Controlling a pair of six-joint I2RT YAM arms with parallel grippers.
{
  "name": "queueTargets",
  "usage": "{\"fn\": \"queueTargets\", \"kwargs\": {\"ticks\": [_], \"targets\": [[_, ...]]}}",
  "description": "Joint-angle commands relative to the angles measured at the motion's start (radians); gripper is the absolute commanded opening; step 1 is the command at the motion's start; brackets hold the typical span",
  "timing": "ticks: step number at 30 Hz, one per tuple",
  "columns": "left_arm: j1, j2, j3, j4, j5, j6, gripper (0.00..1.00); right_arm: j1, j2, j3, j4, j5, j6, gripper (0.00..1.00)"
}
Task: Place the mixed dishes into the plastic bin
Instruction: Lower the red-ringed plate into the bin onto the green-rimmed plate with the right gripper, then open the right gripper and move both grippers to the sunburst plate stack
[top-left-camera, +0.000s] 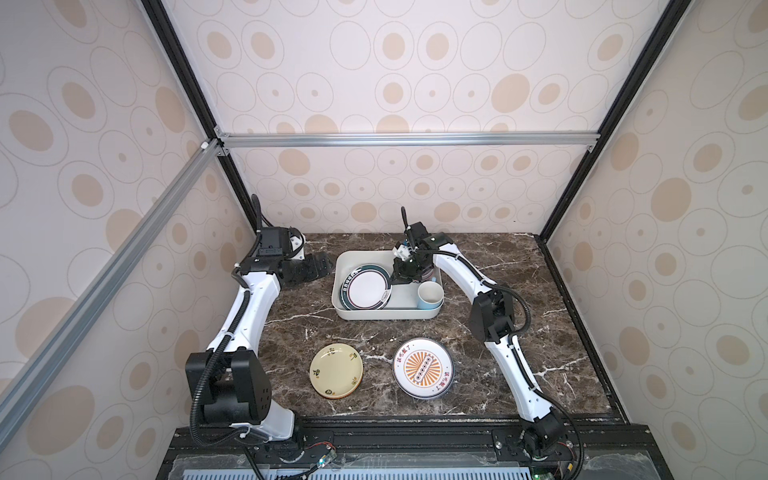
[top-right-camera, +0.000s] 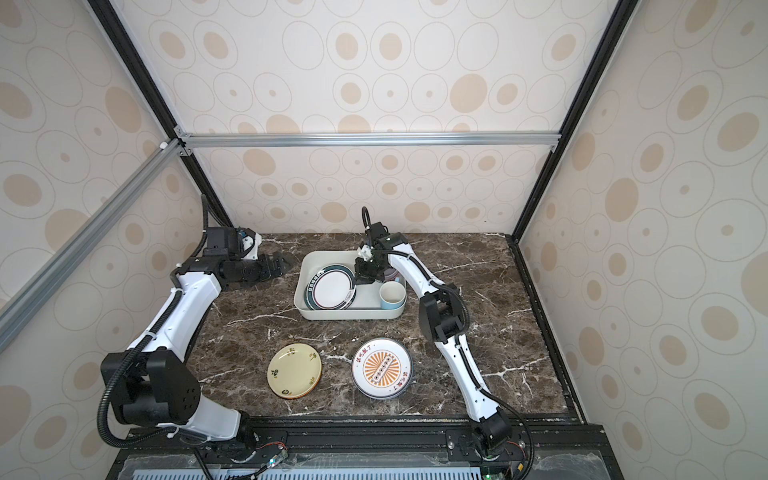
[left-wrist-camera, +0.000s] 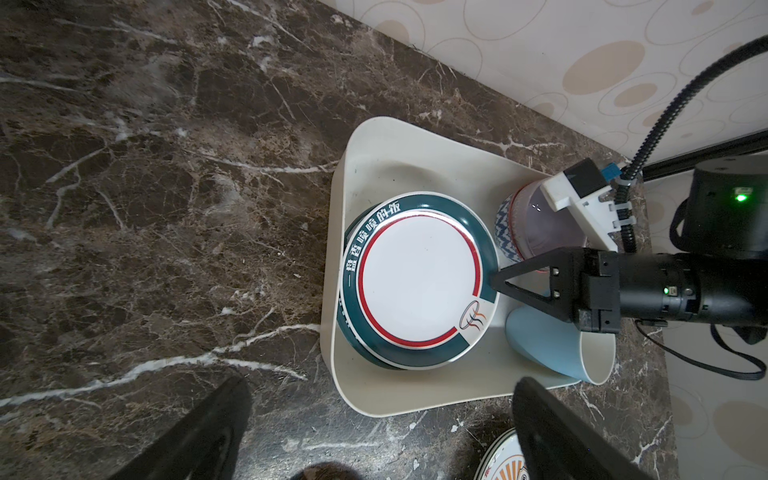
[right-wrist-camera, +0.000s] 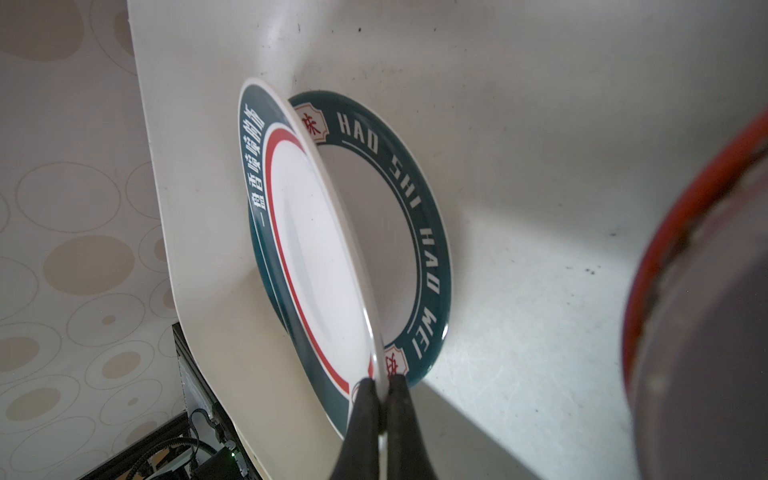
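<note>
Nearest on the marble table (top-left-camera: 540, 332) lie two plates still outside the bin: a pale yellow plate (top-left-camera: 336, 370) to the left and an orange sunburst plate (top-left-camera: 422, 368) just right of it, apart from each other.

Farther back sits the white bin (top-left-camera: 345, 312). A light blue mug (top-left-camera: 430, 295) stands in its near right corner. Two green-rimmed plates fill its left half. The lower plate (right-wrist-camera: 432, 249) lies flat on the bin floor. The upper plate (top-left-camera: 368, 289) is tilted on it, with its right edge raised. The right gripper (right-wrist-camera: 380, 386) is clamped on that raised rim, one finger on each face. A bowl (left-wrist-camera: 536, 224) with a red rim sits in the far right corner, mostly hidden under that gripper in both top views.

Left of the bin, at the far side of the table, the left gripper (top-left-camera: 318, 268) hangs with its fingers spread wide, holding nothing.
</note>
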Motion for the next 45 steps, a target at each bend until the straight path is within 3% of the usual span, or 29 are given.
{"fn": "queueTargets", "kwargs": {"ticks": [1,9,15,25,32,36,45], "targets": [[0.009,-0.006,0.013,0.004,-0.002,0.019,0.99,0.007,0.014,0.028,-0.021,0.003,-0.028,0.05],[0.008,0.001,0.017,0.004,0.002,0.019,0.99,0.006,0.001,0.026,-0.040,0.018,-0.052,0.30],[0.009,0.003,0.017,0.009,0.011,0.013,0.99,0.005,-0.023,0.026,-0.057,0.039,-0.074,0.42],[0.009,0.000,0.022,0.019,0.022,0.009,0.99,0.007,-0.136,0.022,-0.113,0.099,-0.149,0.44],[-0.022,-0.042,0.012,-0.006,-0.076,0.019,0.99,0.029,-0.304,-0.010,-0.205,0.274,-0.259,0.44],[-0.094,-0.075,-0.028,0.002,-0.103,0.005,0.99,0.029,-0.431,-0.158,-0.213,0.315,-0.273,0.45],[-0.367,-0.169,-0.200,0.050,-0.195,-0.101,0.99,0.032,-0.842,-0.761,-0.054,0.324,-0.213,0.47]]}}
